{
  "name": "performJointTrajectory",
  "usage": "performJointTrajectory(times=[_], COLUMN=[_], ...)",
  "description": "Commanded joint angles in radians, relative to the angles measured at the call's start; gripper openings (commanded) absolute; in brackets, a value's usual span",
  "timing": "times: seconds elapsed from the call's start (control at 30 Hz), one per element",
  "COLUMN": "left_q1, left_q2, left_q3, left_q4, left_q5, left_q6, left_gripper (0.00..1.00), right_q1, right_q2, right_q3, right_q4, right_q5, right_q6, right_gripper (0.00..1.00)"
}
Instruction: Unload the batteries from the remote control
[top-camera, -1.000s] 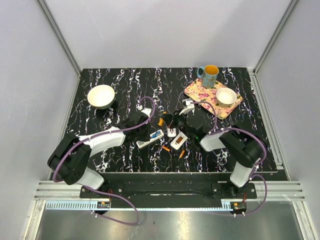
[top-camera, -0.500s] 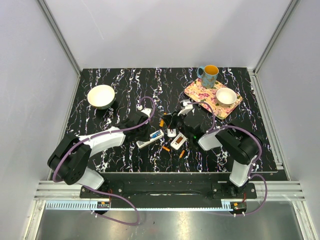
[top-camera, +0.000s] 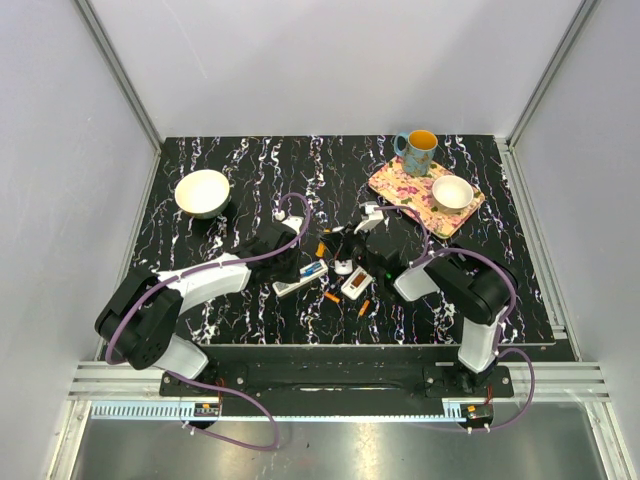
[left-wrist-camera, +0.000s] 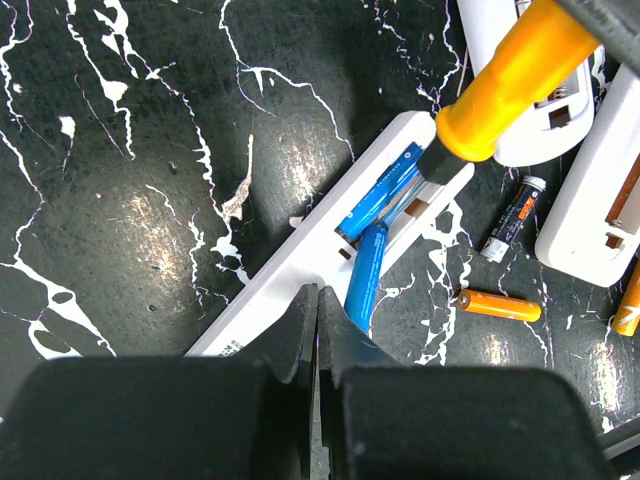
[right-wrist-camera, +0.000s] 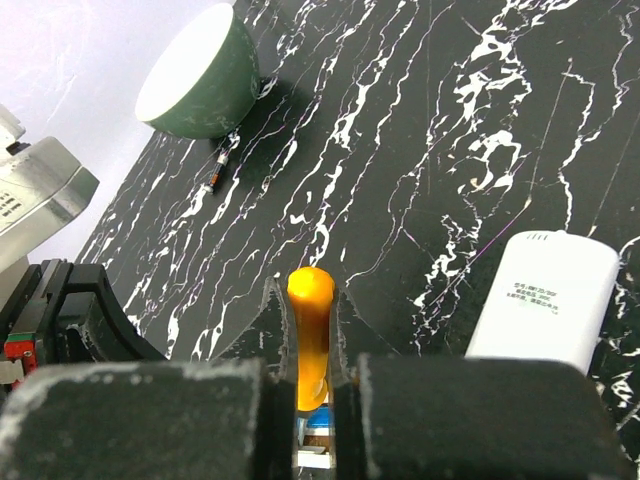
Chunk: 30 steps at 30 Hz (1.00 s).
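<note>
Batteries (top-camera: 331, 297) lie loose on the counter (top-camera: 240, 160) beside the remotes (top-camera: 357, 283), seen from above. Left wrist: one blue battery sits in an open remote (left-wrist-camera: 290, 275), a second is tipped up out of it over the edge, and the left claw (left-wrist-camera: 317, 318) is pinched together. Right wrist: the right claw (right-wrist-camera: 310, 300) is clamped on an orange tool (right-wrist-camera: 310, 345).

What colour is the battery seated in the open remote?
Blue; the battery shows best in left wrist view.

Centre of table (top-camera: 300, 165) crowded: remotes (left-wrist-camera: 280, 290), loose batteries (left-wrist-camera: 500, 305) (orange tool (left-wrist-camera: 510, 80) across compartment); rear strip open.
</note>
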Motion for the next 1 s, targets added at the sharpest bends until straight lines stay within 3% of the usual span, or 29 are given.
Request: performJointTrajectory(times=[0.0, 0.3, 0.67, 0.77, 0.83, 0.97], left_q1=[0.006, 0.008, 0.009, 0.008, 0.011, 0.062], left_q2=[0.043, 0.044, 0.003, -0.093, -0.142, -0.221], left_q3=[-0.028, -0.028, -0.026, -0.037, -0.04, -0.038], left_q4=[-0.122, -0.122, -0.105, -0.073, -0.056, -0.048], left_q5=[-0.003, -0.002, 0.003, 0.009, 0.009, 0.009], left_q6=[0.024, 0.024, 0.022, 0.021, 0.019, 0.008], left_gripper=[0.0, 0.0, 0.0, 0.13, 0.27, 0.35], right_q1=[0.004, 0.006, 0.006, 0.006, 0.006, 0.006], right_q2=[0.029, 0.015, -0.051, -0.1, -0.126, -0.189], right_q3=[0.017, 0.013, -0.015, -0.033, -0.047, -0.085], right_q4=[0.084, 0.104, 0.086, 0.076, 0.076, 0.085], right_q5=[-0.044, -0.08, -0.019, -0.004, 0.011, 0.031], right_q6=[0.056, 0.091, 0.045, 0.03, 0.025, 0.018], right_gripper=[0.0, 0.0, 0.0, 0.0, 0.0, 0.0])
